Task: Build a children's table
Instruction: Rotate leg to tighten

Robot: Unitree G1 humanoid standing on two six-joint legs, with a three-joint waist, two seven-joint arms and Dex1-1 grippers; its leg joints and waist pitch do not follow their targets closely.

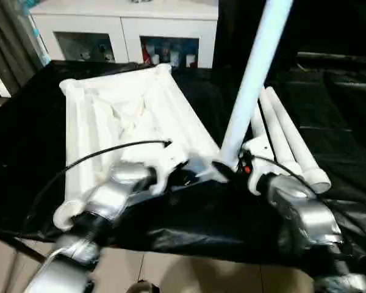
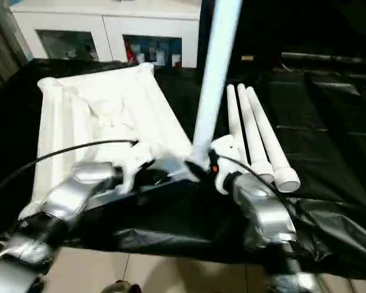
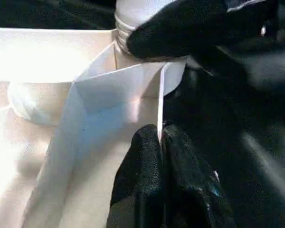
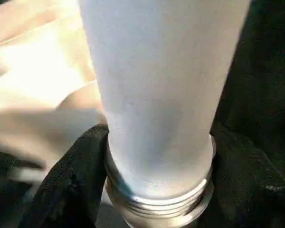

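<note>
The children's table top [image 1: 110, 116] lies upside down on the black-covered bench, ribbed underside up. One white leg [image 1: 253, 79] stands upright in the socket at its near right corner. My right gripper [image 1: 229, 168] is shut on that leg's base, with a black finger [image 4: 66, 190] pressed against each side of the threaded end [image 4: 156, 199]. My left gripper [image 3: 160, 142] is shut on a thin white rib of the table top right beside that corner socket. Three loose legs [image 1: 287, 140] lie side by side to the right of the upright one.
A white cabinet [image 1: 128, 30] with glass-fronted shelves stands behind the bench. Black sheeting [image 1: 329, 110] covers the bench and hangs over its near edge, with tiled floor below. A black cable [image 1: 110, 152] arcs over my left forearm.
</note>
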